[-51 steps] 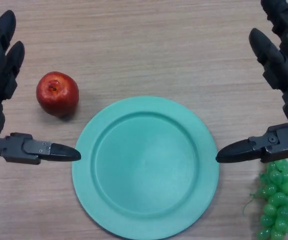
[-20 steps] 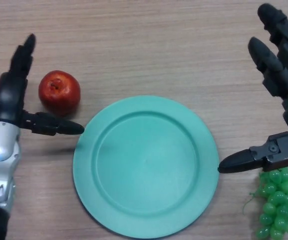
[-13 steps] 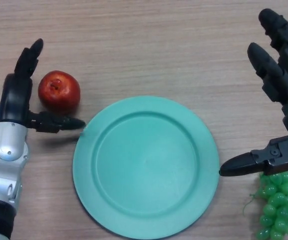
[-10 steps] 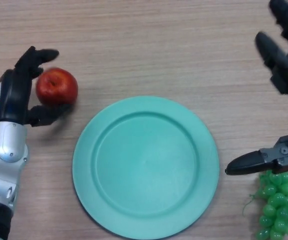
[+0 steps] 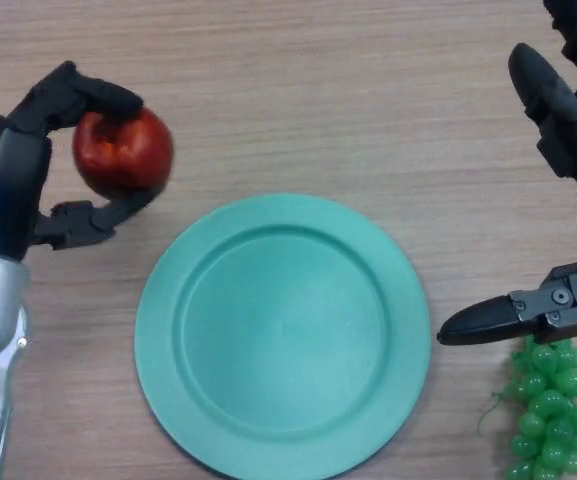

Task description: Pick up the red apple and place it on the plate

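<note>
Red apple [image 5: 123, 152], round and glossy, is in my left hand [image 5: 18, 190] right now: fingers curled over the top of it, thumb hooked underneath, so it's properly wrapped. It sits up and to the left of the round teal plastic plate [image 5: 282, 333], near the rim but not over it. It's off the wood-grain worktop [image 5: 318, 90] now.

So I'd call the grab part done. What's left is the carry across to the plate, then setting the apple down somewhere in the flat middle and letting go. The plate has nothing on it, so there's loads of room to land.

My right hand [image 5: 558, 200] is just parked at the right edge, fingers straight and spread, thumb pointing at the plate, holding nothing. A bunch of green plastic grapes [image 5: 548, 410] sits below it, not part of this job.
</note>
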Action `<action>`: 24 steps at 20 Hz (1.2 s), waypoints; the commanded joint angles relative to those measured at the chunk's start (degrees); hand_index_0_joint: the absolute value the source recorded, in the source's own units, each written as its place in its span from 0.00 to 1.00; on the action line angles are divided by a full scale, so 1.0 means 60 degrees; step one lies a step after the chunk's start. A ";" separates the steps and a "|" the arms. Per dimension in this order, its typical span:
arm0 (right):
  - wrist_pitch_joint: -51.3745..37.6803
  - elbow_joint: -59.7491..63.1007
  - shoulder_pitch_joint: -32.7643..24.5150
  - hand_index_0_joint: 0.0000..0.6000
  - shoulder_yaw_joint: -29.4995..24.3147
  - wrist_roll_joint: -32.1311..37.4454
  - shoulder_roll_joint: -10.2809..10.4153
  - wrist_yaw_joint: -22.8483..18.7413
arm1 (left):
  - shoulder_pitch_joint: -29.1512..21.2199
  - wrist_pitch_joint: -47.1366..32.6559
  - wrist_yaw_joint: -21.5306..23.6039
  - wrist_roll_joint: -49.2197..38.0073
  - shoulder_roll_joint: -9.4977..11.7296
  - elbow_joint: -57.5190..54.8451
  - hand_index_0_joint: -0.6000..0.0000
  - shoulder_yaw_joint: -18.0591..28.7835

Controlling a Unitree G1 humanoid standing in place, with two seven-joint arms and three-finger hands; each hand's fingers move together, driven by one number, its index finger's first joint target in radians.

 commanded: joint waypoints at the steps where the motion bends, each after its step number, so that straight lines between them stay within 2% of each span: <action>1: -0.0931 -0.0467 -0.0297 0.00 -0.0188 -0.0045 -0.0088 -0.0215 | 0.0580 0.0911 -0.1044 -0.0462 -0.0420 -0.1763 0.00 -0.0185; 2: -0.0995 -0.0488 -0.0213 0.00 -0.0174 -0.0063 -0.0059 -0.0179 | 0.0826 0.1662 -0.1217 -0.1158 -0.0812 -0.2364 0.00 -0.0381; 4: -0.1114 -0.0534 -0.0119 0.00 -0.0266 0.0010 -0.0030 -0.0145 | 0.0982 0.2324 -0.1107 -0.1902 -0.1175 -0.2761 0.00 -0.0930; 7: -0.1053 -0.0469 -0.0202 0.00 -0.0529 0.0292 -0.0131 -0.0201 | 0.0985 0.1055 -0.0864 -0.0831 -0.1358 -0.1876 0.00 -0.1978; 11: -0.1026 -0.0442 -0.0255 0.00 -0.0714 0.0288 -0.0296 -0.0135 | 0.0769 -0.0343 -0.0247 0.0093 -0.1401 -0.0553 0.00 -0.2766; 15: -0.0997 -0.0654 0.0034 0.00 -0.0936 0.0350 -0.0234 -0.0114 | 0.0740 -0.1415 0.0162 0.1373 -0.1404 -0.0004 0.00 -0.2794; 20: -0.1036 -0.0728 0.0085 0.00 -0.1180 0.0438 -0.0342 -0.0077 | 0.0665 -0.1525 0.0703 0.2604 -0.1404 0.0324 0.00 -0.2696; 22: -0.1145 -0.0706 0.0135 0.00 -0.1145 0.0263 -0.0334 -0.0027 | 0.0759 -0.1012 0.0935 0.3078 -0.1404 0.0309 0.00 -0.2734; 24: -0.1122 -0.0732 0.0141 0.00 -0.1155 0.0261 -0.0328 -0.0026 | 0.0829 -0.0849 0.0878 0.3092 -0.1404 0.0160 0.33 -0.2733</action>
